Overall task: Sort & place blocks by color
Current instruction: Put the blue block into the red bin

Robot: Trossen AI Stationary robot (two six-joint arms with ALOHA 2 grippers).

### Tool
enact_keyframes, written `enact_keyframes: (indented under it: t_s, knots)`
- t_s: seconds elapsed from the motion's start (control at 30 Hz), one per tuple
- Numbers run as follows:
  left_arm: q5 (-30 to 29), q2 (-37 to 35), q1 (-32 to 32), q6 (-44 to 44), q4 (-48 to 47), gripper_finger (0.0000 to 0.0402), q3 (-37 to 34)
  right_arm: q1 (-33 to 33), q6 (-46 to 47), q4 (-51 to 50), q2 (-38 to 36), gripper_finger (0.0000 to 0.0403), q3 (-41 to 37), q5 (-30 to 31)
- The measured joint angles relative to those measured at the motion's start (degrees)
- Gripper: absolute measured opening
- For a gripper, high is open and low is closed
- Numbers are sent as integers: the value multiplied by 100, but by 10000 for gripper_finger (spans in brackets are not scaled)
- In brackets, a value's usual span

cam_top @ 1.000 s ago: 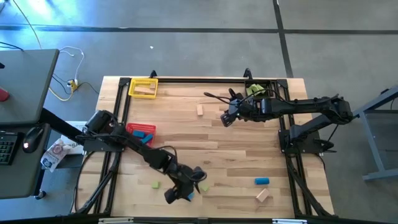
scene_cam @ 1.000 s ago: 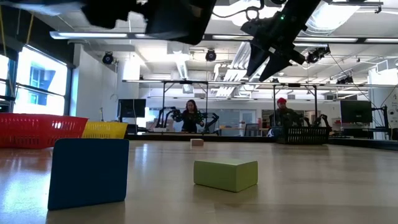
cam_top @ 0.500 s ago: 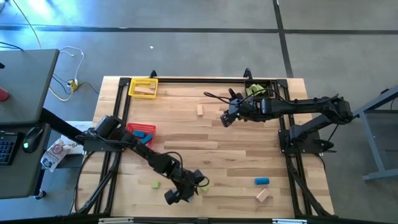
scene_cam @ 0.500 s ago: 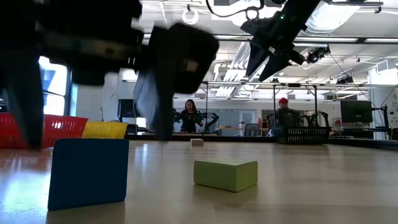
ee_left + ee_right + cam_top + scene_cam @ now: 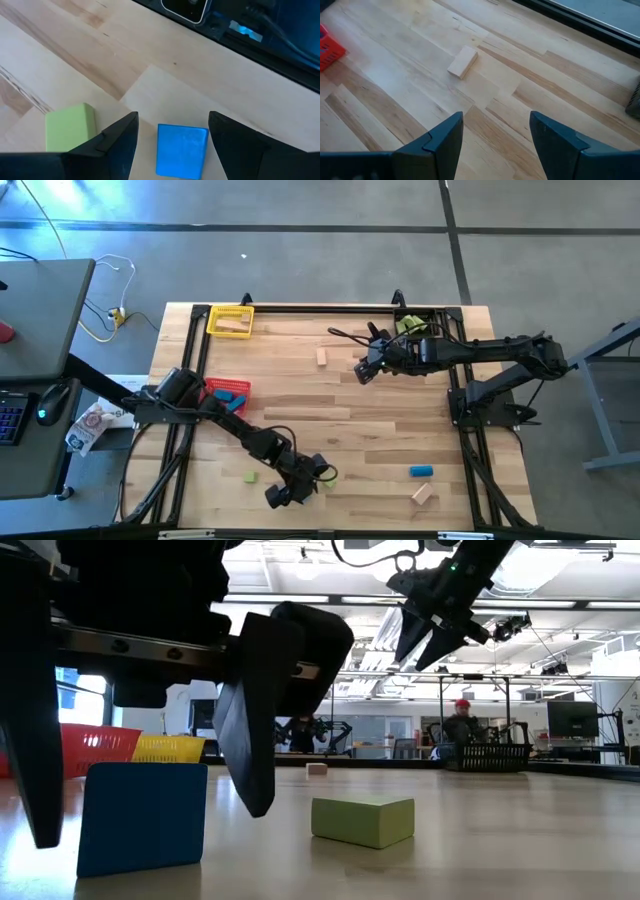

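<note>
Spread wide, my left claw (image 5: 172, 145) hangs low at the table's (image 5: 340, 395) near edge, about six o'clock on the board, one finger on either side of a blue block (image 5: 181, 150) without touching it. Just beside that finger at three o'clock lies a light green block (image 5: 70, 126). More blocks sit off at four o'clock: a blue bar (image 5: 421, 471) and a tan piece (image 5: 424, 494). Farther out, near one o'clock, my right claw (image 5: 364, 369) hovers high with its fingers apart, holding nothing, above bare wood with a tan block (image 5: 462, 61) ahead. Red bin (image 5: 228, 390) at nine, yellow bin (image 5: 230, 320) at eleven.
</note>
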Motion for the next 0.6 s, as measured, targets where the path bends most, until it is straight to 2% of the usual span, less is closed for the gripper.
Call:
enact_keyframes:
  t_s: [0.27, 0.6]
  knots:
    - [2, 0, 0, 35, 25, 221, 0, 0, 0, -2, 0, 215, 0, 0]
    - [3, 0, 11, 36, 25, 145, 0, 0, 0, -2, 0, 215, 0, 2]
